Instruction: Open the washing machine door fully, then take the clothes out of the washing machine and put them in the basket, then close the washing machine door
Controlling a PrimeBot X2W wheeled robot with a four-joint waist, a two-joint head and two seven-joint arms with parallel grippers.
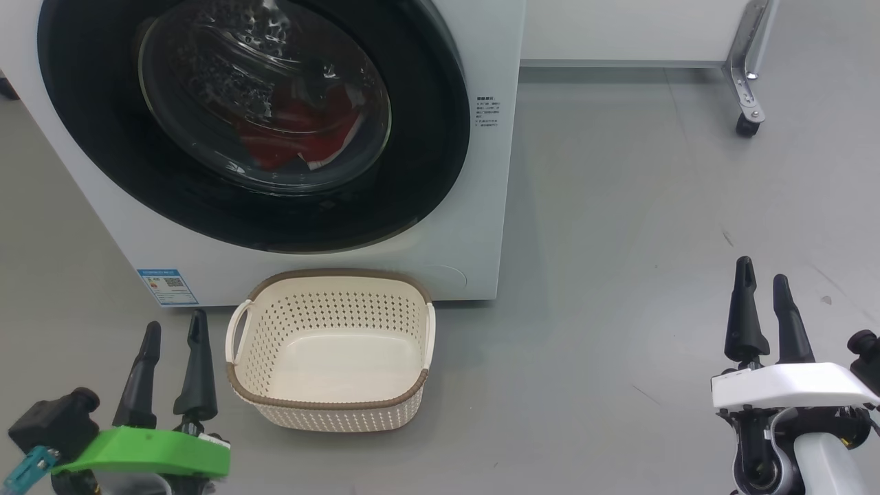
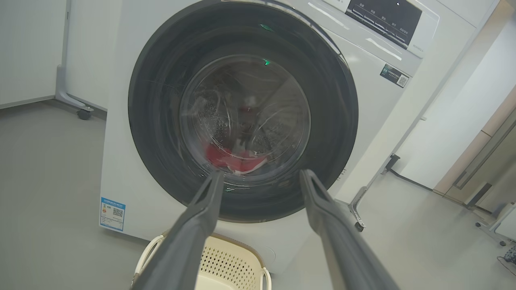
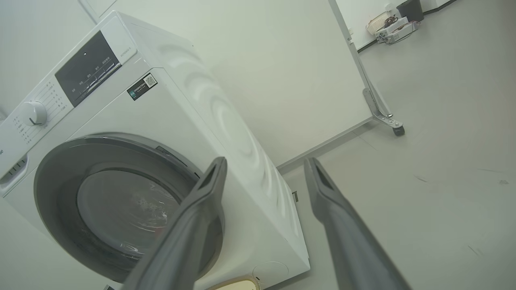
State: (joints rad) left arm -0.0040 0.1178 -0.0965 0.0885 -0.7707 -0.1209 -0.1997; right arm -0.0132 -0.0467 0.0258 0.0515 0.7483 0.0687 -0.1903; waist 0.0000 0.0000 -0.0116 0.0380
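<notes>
The white washing machine (image 1: 491, 206) stands at the upper left, its round black-rimmed door (image 1: 426, 172) lying flat against the front. Through the domed glass I see the red clothes (image 1: 295, 141) inside the drum; the left wrist view shows the same red clothes (image 2: 225, 157) behind the door (image 2: 161, 121). The cream basket (image 1: 330, 405) sits on the floor right before the machine, with nothing in it. My left gripper (image 1: 174, 328) is open just left of the basket. My right gripper (image 1: 761, 280) is open far to the right, over bare floor. The right wrist view shows the machine (image 3: 169, 117) from the side.
Grey floor (image 1: 619, 240) spreads to the right of the machine. A white panel on a castor leg (image 1: 748, 89) stands at the back right. A blue sticker (image 1: 167, 286) marks the machine's lower left corner. Boxes and a bin (image 3: 397, 24) lie far off by the wall.
</notes>
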